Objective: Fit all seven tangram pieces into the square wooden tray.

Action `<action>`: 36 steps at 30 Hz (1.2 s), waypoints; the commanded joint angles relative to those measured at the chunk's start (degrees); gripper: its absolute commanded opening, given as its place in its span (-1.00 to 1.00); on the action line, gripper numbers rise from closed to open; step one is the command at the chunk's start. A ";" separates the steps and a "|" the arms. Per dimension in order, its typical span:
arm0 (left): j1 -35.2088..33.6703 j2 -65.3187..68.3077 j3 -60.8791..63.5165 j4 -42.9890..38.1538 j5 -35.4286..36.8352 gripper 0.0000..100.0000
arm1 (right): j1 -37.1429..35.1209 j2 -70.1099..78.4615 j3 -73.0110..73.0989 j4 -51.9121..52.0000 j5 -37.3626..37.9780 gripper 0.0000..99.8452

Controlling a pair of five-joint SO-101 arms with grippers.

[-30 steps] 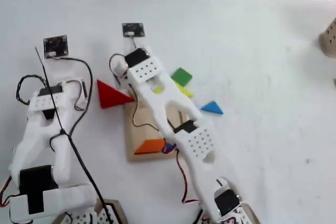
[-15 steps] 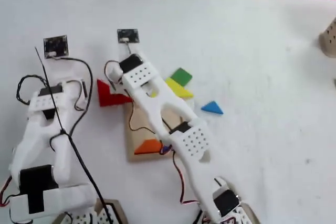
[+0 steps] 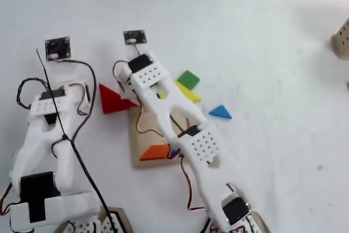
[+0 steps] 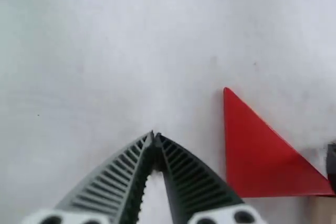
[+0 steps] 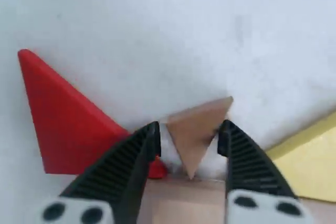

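Observation:
The square wooden tray (image 3: 143, 135) lies mid-table, largely under my right arm, with an orange piece (image 3: 155, 152) in its near corner. A red triangle (image 3: 112, 101) (image 5: 63, 119) (image 4: 257, 156) rests on the table at the tray's far-left corner. My right gripper (image 5: 189, 129) stands open there, its fingers on either side of a small tan triangle (image 5: 198, 129) lying flat by the tray edge. A yellow piece (image 3: 188, 92) (image 5: 310, 166), a green square (image 3: 188, 79) and a blue triangle (image 3: 220, 112) lie to the right of the tray. My left gripper (image 4: 154, 137) is shut and empty, left of the red triangle.
Two small black boards (image 3: 58, 48) (image 3: 134, 37) are mounted on the ends of the arms, with black cables trailing over the left arm (image 3: 46, 129). A perforated beige object (image 3: 342, 39) stands at the far right edge.
My right arm swung a little to the left and then eased back. The red triangle ended slightly farther left. The left arm has not moved.

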 commanded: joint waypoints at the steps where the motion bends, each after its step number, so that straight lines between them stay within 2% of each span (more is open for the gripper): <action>1: -0.48 -2.59 -0.62 -1.58 -0.44 -0.96 | 0.75 -0.31 -1.05 0.84 0.70 -0.53; 5: -0.57 -2.59 -0.62 -1.58 -0.44 -0.96 | 0.84 -0.40 -1.05 0.84 1.05 -0.60; 10: -0.48 -2.59 -0.62 -1.58 -0.44 -0.96 | 1.98 -0.31 -3.52 0.57 0.44 -0.55; 14: -0.40 -2.59 -0.79 -1.58 -0.44 -0.96 | 1.71 -0.13 -4.92 0.31 -3.34 -0.54; 25: -0.48 -2.59 -0.62 -1.58 -0.44 -0.96 | 2.77 2.24 -5.54 -0.40 -3.25 -0.55; 31: -0.57 -2.59 -0.62 -1.58 -0.44 -0.96 | 3.91 2.33 -5.45 -0.40 1.23 -0.80; 36: -0.66 -2.59 -0.62 -1.58 -0.44 -0.96 | 4.09 2.15 -5.45 2.24 5.01 -0.83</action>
